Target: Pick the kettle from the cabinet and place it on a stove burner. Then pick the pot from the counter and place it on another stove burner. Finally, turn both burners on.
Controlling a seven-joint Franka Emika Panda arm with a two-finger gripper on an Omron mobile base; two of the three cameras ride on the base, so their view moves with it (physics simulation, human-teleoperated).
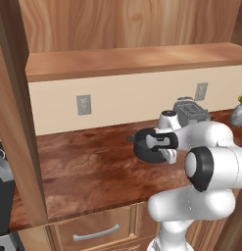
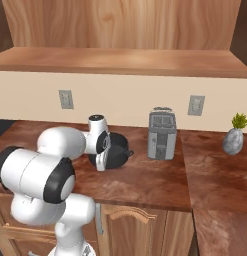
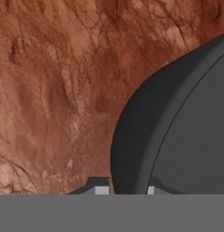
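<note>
The pot [image 2: 116,152] is found on the reddish-brown counter [image 1: 88,169], under the light wood cabinet [image 1: 127,61] and just left of the silver toaster [image 2: 161,134]; it is judged to be the step in hand, since nothing but the counter lies beneath it and no burner is seen near it. The gripper [image 3: 124,189] is brought down over the pot's near wall; in the hand view one finger tip is seen outside the dark wall and the other inside it, so the rim is pinched between them; the wall is taken because a vessel this wide could hardly be spanned whole. In the left base view the hand is seen lying low over the pot, hiding most of it.

The pot is shown as squat, round and dark grey-black, without a lid; a small handle is seen at its right side in the right base view and another at its left in the left base view; its wall is curved and smooth, and its inside is seen as a flatter grey. A lift by one side is judged likely to let it tilt.
</note>
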